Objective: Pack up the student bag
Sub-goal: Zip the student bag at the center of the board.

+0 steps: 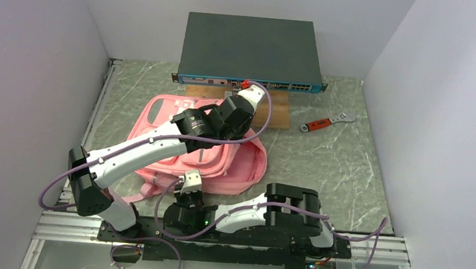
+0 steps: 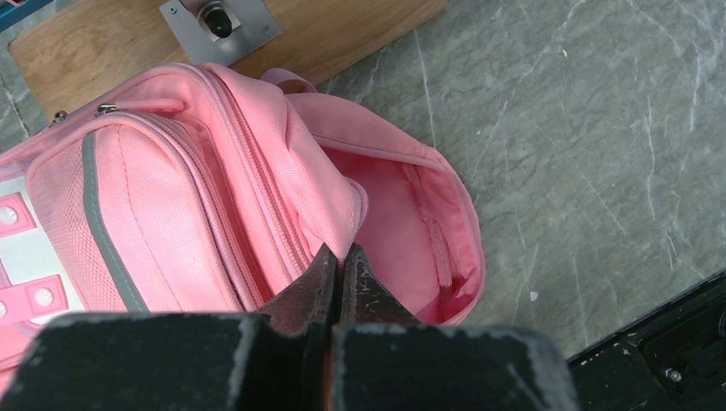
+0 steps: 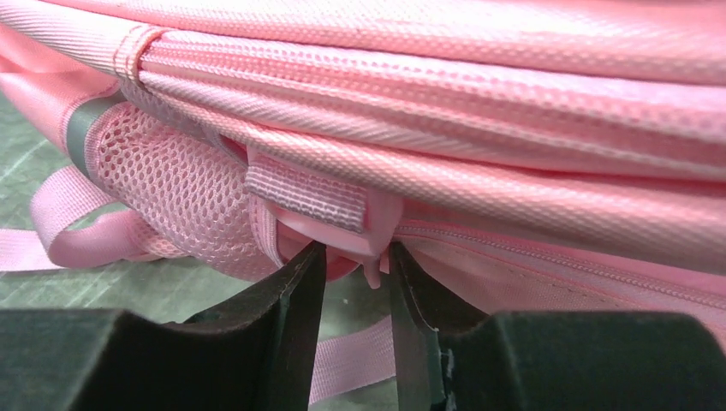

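Left gripper [image 2: 336,259] on student bag [image 2: 171,197] (unzipped)

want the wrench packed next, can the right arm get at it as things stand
Probably, though not at once. The wrench lies on open table right of the student bag, nothing across the way. The right gripper sits at the bag's near edge, fingers astride a pink tab, and must back off first.
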Controlling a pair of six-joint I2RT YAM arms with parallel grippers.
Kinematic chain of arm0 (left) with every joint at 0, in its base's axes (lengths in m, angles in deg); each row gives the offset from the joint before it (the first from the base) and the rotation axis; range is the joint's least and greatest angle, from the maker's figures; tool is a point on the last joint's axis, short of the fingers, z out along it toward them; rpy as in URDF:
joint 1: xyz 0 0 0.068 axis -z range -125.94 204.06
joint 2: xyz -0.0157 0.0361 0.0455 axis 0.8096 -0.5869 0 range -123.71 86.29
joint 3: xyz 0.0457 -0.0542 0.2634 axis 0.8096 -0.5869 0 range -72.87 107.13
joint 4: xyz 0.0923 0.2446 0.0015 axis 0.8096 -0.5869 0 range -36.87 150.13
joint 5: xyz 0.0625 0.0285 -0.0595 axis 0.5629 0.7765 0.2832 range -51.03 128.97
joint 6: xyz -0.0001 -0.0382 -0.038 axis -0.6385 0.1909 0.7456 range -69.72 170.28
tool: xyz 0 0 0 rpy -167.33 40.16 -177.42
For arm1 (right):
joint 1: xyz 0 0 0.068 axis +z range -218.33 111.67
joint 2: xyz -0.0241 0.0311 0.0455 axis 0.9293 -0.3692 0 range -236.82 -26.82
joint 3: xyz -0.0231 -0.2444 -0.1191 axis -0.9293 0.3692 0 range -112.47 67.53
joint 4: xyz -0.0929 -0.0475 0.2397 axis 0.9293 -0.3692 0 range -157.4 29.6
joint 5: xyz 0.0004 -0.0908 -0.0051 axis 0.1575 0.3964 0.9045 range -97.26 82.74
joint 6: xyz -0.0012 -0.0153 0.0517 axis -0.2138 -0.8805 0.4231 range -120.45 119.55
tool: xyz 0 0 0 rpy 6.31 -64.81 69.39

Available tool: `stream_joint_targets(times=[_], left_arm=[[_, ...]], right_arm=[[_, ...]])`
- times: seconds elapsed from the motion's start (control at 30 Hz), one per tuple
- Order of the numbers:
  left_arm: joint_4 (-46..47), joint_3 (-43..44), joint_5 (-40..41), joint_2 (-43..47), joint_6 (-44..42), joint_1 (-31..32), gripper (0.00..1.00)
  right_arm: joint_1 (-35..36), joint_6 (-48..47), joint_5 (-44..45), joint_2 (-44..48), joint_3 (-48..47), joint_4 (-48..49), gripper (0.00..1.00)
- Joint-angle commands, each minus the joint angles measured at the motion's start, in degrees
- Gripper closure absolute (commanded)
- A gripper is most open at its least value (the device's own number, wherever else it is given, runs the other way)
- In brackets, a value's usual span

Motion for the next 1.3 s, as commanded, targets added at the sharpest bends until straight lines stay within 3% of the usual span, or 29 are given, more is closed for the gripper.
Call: stream_joint_targets(times=[0.0,0.07,0.13,0.23,0.27,0.33,0.37,0.4,0.53,0.63,0.73,0.87,1.0,1.1,1.27], left_arm=[[7.6,3.0,-0.8,1.5,-0.1,0.4,1.0],[7.8,2.6,-0.8,1.8,-0.1,0.4,1.0],[8.1,2.0,-1.5,2.1,-0.4,0.4,1.0],[7.7,1.8,-4.9,2.0,-2.4,0.4,1.0],[7.2,1.9,-7.2,2.0,-3.6,0.4,0.94],[5.6,2.5,-12.3,1.7,-7.4,0.4,0.63],[3.2,3.3,-14.3,1.7,-8.5,0.4,0.43],[1.4,3.7,-15.4,2.0,-8.8,0.4,0.31],[-4.3,2.1,-17.3,7.1,-10.0,0.2,0.03],[-5.3,-4.1,-14.0,17.2,-8.7,0.1,0.0],[-8.3,-11.4,-4.4,28.6,-2.8,-0.4,0.0],[-13.6,-26.2,8.0,45.5,14.9,-3.4,0.0],[-11.9,-40.7,6.2,58.7,30.8,-6.0,0.0],[-13.3,-45.8,4.5,57.9,38.5,-7.9,0.0],[-9.2,-50.2,-0.9,50.3,41.1,-11.9,0.0]], right_arm=[[-1.6,1.4,3.0,-2.3,-4.0,-4.7,0.67],[-1.7,3.0,3.9,-3.2,-5.8,-8.9,0.75],[-1.8,3.7,4.4,-4.1,-7.5,-11.4,0.99],[-1.8,4.2,4.1,-3.9,-8.0,-13.6,1.0],[-1.7,3.5,3.7,-3.4,-7.4,-12.8,1.0],[-1.4,0.6,1.8,-2.1,-5.3,-8.7,1.0],[-1.3,-2.6,0.0,-1.5,-4.1,-5.9,1.0],[-1.2,-3.9,-1.8,-1.0,-2.9,-3.9,1.0],[-1.4,-7.0,-5.0,0.8,1.0,0.6,1.0],[-1.4,-9.3,-7.4,2.1,3.8,4.3,1.0],[-1.4,-10.7,-9.6,3.6,7.3,7.6,1.0],[-1.5,-11.6,-11.2,6.1,12.0,12.6,1.0],[-1.5,-13.5,-12.7,7.2,12.9,14.9,1.0],[-1.5,-13.2,-13.4,8.1,13.5,14.2,1.0],[-1.5,-14.4,-15.9,10.6,15.1,13.7,1.0]])
